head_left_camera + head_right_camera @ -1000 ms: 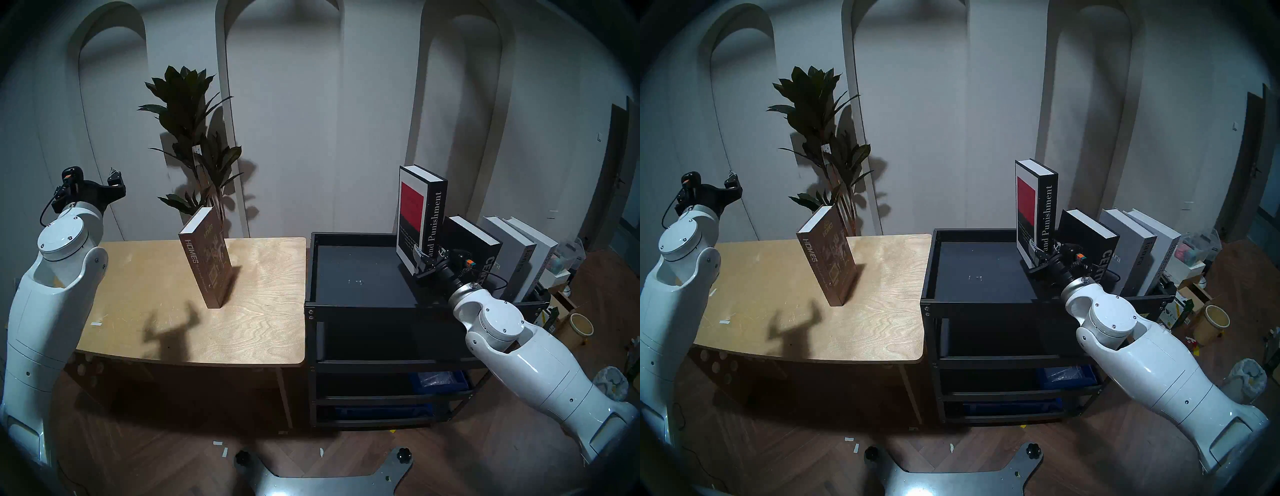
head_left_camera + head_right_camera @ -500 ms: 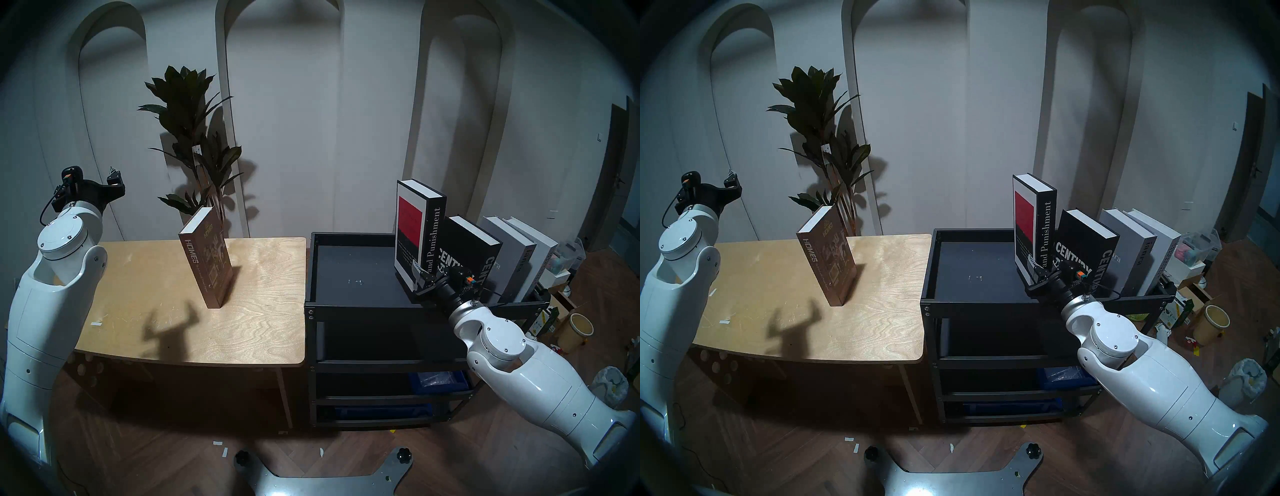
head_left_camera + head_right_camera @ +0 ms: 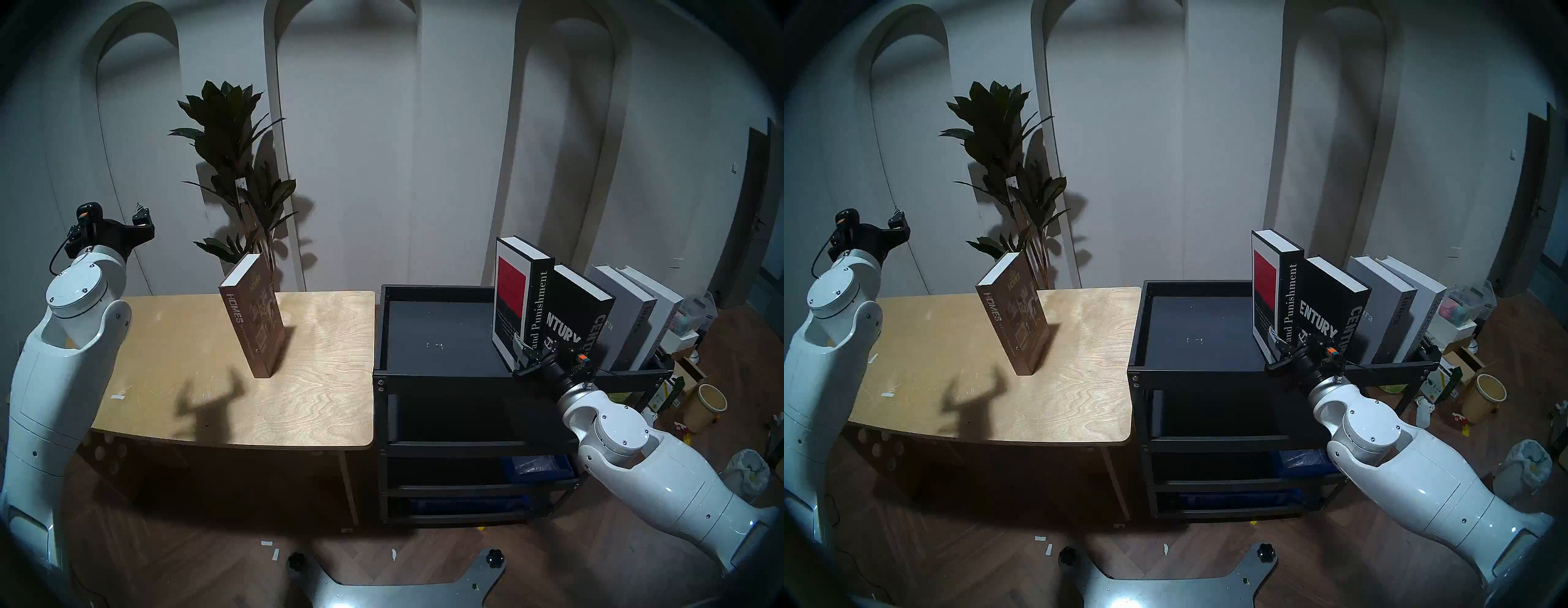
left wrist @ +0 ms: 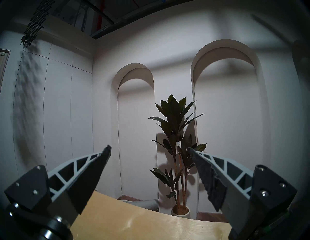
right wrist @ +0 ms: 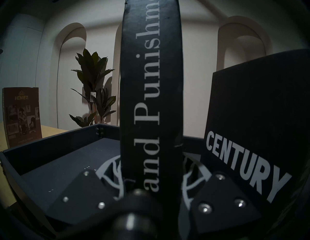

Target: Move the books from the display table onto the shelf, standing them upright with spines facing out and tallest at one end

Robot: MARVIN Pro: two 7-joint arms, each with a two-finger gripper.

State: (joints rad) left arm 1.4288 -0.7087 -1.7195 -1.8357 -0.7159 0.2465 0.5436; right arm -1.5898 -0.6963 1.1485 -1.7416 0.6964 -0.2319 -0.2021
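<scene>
My two arms (image 3: 51,382) are glossy white shells with round silver-screwed joint caps (image 3: 74,291), and each ends in a black wrist. My fingers (image 4: 80,176) are dark wedges on pale grey lattice ribs, bolted to black mounts; a thin black cable (image 3: 57,259) loops at my left wrist.

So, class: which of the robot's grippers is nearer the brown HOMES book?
Left. The left gripper hovers open, up and left of the HOMES book; the right gripper grips Crime and Punishment over the shelf.

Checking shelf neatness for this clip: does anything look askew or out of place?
Yes. The CENTURY book, grey book and white book lean right on the shelf. HOMES remains on the display table.
</scene>
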